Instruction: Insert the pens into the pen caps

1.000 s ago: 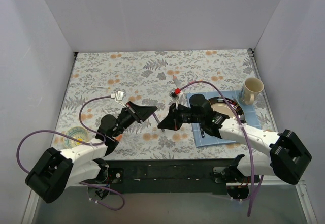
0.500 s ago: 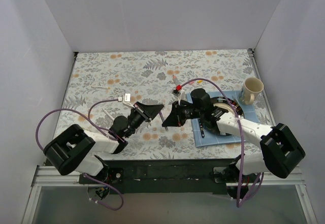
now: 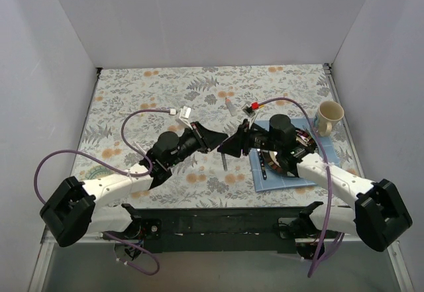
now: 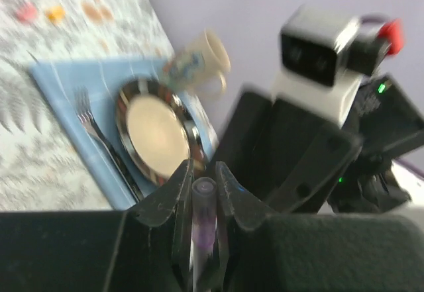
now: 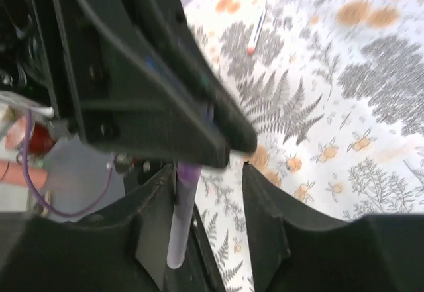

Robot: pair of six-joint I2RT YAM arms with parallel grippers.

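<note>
Tips closed up: L gripper [image 3: 214, 138] meets R gripper [image 3: 229, 145], purple pen [image 3: 224, 161] at the join, uncapped.
Top: the gap between tips seen 1 s ago is gone; the pen hangs just below the R tips. L wrist: fingers [image 4: 180, 196] pinch the pen between them, R gripper directly ahead. R wrist: fingers [image 5: 151, 229] spread, pen just inside one, not gripped. Judgement: handover or regrip in hand; capping not begun.
</note>
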